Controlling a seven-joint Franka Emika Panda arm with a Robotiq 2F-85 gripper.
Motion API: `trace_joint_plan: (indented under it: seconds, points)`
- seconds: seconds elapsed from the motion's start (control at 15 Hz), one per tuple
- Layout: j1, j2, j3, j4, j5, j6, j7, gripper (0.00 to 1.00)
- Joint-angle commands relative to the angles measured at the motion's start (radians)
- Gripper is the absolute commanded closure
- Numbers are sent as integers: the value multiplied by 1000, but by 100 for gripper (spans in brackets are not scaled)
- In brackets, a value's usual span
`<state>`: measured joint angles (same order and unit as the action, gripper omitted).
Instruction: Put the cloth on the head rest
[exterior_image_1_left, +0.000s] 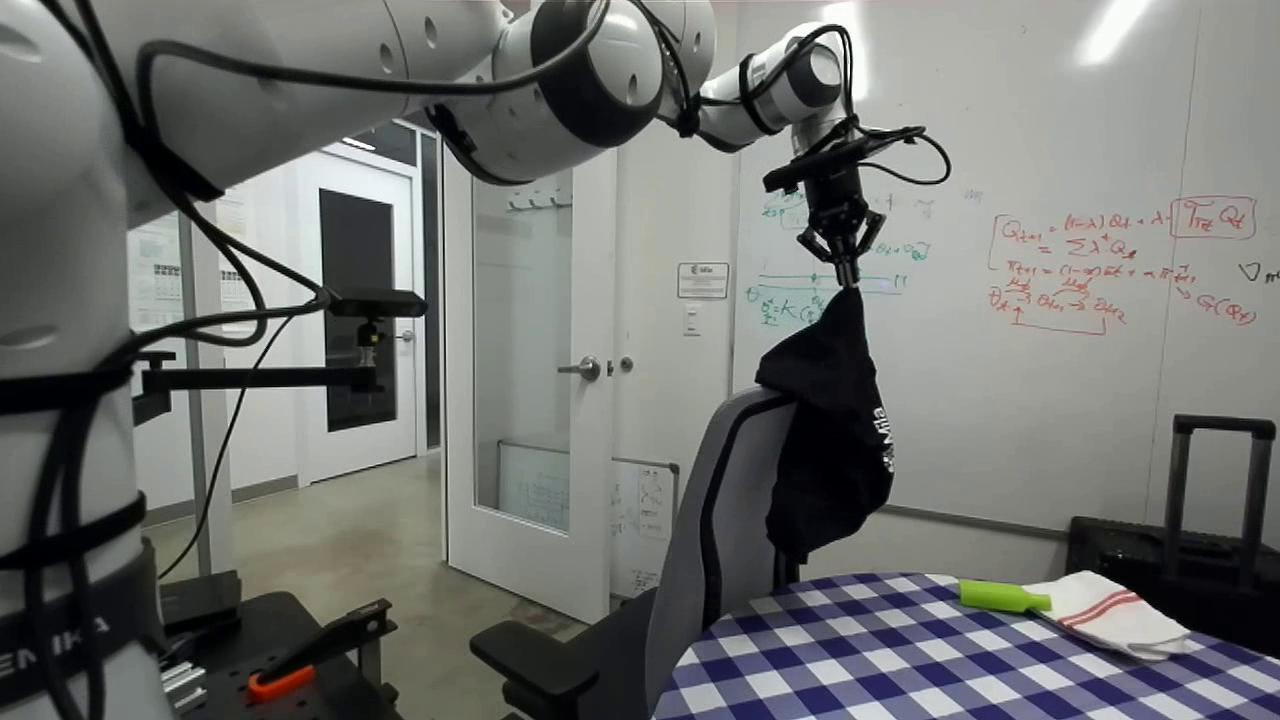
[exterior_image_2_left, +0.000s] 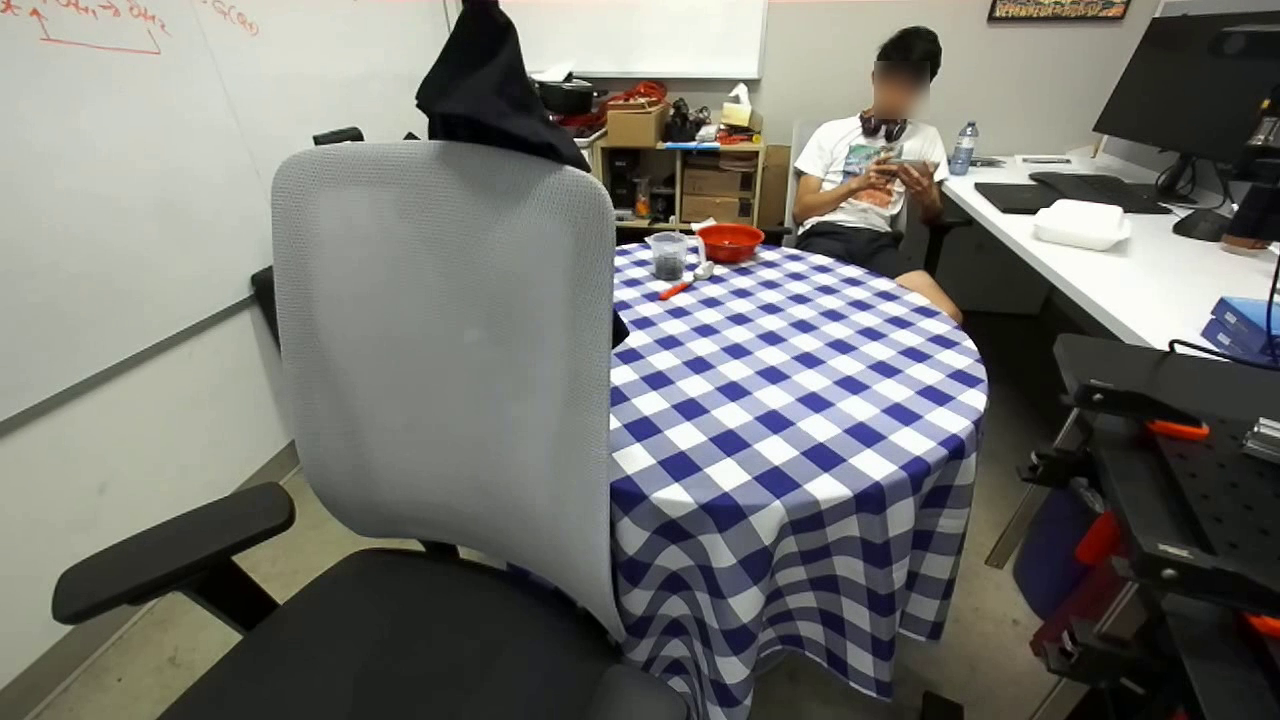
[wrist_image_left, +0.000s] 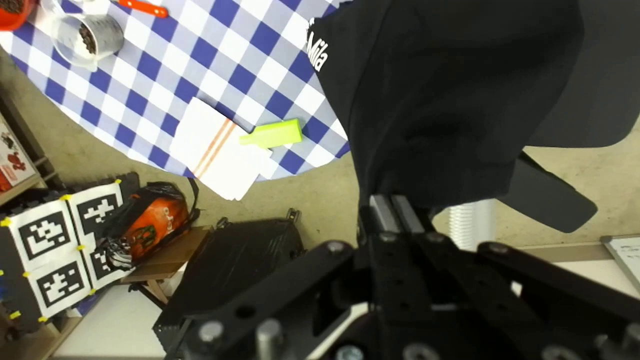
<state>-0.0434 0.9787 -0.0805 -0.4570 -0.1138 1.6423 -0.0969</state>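
Wrist view shows the pincer (wrist_image_left: 395, 212) with its fingers pressed together on a gathered peak of the black cloth (wrist_image_left: 440, 100), which drops from it, white lettering (wrist_image_left: 317, 51) on one hanging side; in an exterior view its long axis runs close to vertical. The coming move turns on this: the head rest (exterior_image_2_left: 360, 152) lies below the pincer and over toward the seat (exterior_image_2_left: 400, 640), while most of the fabric hangs on the side of the checkered bench (exterior_image_1_left: 800, 650). One fold overlaps the rounded edge; whether any weight rests there I cannot tell. To my eye the pinched end needs carrying across that edge, seatward, before release, or the cloth may slide down benchward. The upright backrest (exterior_image_2_left: 440, 340) stands in the way of any low path across, and the bench rim looks near the cloth's lower end, so dipping early could bunch the fabric there. Farther along the bench, a lime-green item (exterior_image_1_left: 1005, 597) touches a striped white towel (exterior_image_1_left: 1110, 615); a clear cup (exterior_image_2_left: 667, 262), a red-handled spoon (exterior_image_2_left: 680, 288) and a red bowl (exterior_image_2_left: 731, 245) sit near one another. Past the bench are a black case (wrist_image_left: 240, 255) and, well apart from the pincer, a seated person (exterior_image_2_left: 860, 180) holding a flat device (exterior_image_2_left: 912, 164); the whiteboard (exterior_image_1_left: 1000, 400) closes off the far side.
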Motion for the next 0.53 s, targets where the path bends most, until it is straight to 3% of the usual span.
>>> trace_joint_plan:
  seconds: [0.0,0.47]
  points:
    - [-54,1,6,33,27,-22,37,97]
    - [-95,50,-3,36,19,-64,55,97]
